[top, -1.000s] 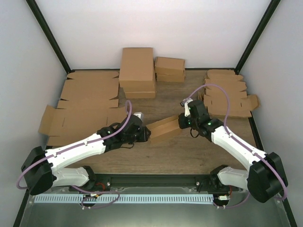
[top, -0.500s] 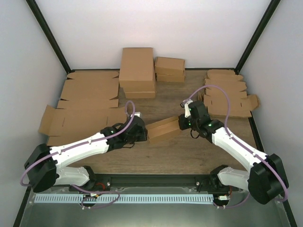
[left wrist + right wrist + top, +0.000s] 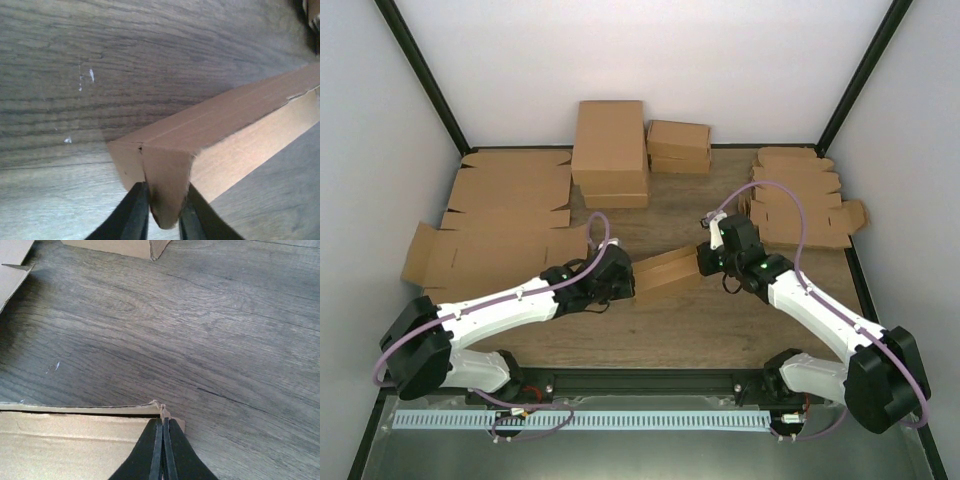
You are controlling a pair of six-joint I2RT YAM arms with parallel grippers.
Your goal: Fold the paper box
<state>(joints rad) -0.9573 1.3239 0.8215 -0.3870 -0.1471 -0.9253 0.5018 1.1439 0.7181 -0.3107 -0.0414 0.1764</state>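
Observation:
The paper box (image 3: 665, 270), a small brown cardboard piece folded into a long shallow shape, spans the table's middle between both grippers. My left gripper (image 3: 626, 284) is at its left end. In the left wrist view its fingers (image 3: 136, 212) stand slightly open on both sides of a rounded end flap (image 3: 167, 192) of the paper box (image 3: 235, 125), so my left gripper (image 3: 165, 214) is not shut on it. My right gripper (image 3: 706, 262) holds the right end. In the right wrist view my right gripper (image 3: 163, 429) is shut on a thin cardboard edge of the paper box (image 3: 75, 440).
Large flat cardboard sheets (image 3: 500, 225) lie at the left. Two big folded boxes (image 3: 610, 150) and a smaller stack (image 3: 678, 146) stand at the back. A pile of small die-cut pieces (image 3: 800, 200) lies at the right, and a cardboard edge (image 3: 120, 246) shows in the right wrist view.
My left arm has come down a little at the box's left end and its jaws have narrowed around the end flap. The right gripper has stayed shut in place.

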